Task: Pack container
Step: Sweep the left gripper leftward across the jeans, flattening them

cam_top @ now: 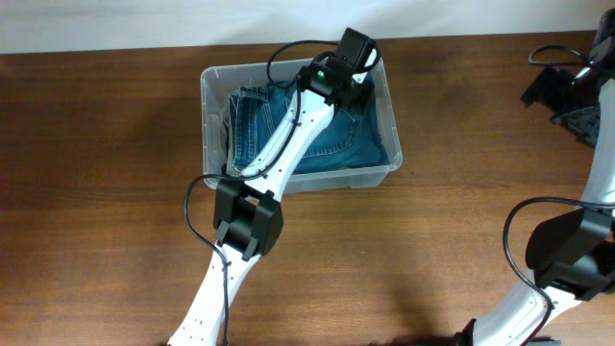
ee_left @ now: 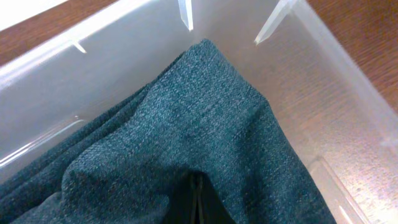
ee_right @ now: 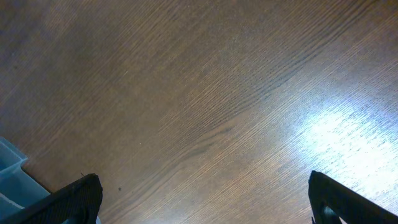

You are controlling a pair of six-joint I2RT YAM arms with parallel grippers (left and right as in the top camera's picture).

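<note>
The container (cam_top: 206,92) is a clear plastic bin at the back middle of the wooden table, its far wall (ee_left: 124,56) filling the top of the left wrist view. Folded blue jeans (cam_top: 336,146) lie inside it. My left gripper (ee_left: 198,202) reaches down into the bin's far right part, jaws pressed together, the fingertips sunk into a fold of the denim (ee_left: 205,124); no cloth shows between them. My right gripper (ee_right: 205,193) hangs over bare table at the far right (cam_top: 567,96), open wide, with nothing between its fingers (ee_right: 78,199).
A pale blue-grey plastic corner (ee_right: 9,171) shows at the left edge of the right wrist view. The table's far edge (cam_top: 144,50) runs just behind the bin. Black cables loop around both arms.
</note>
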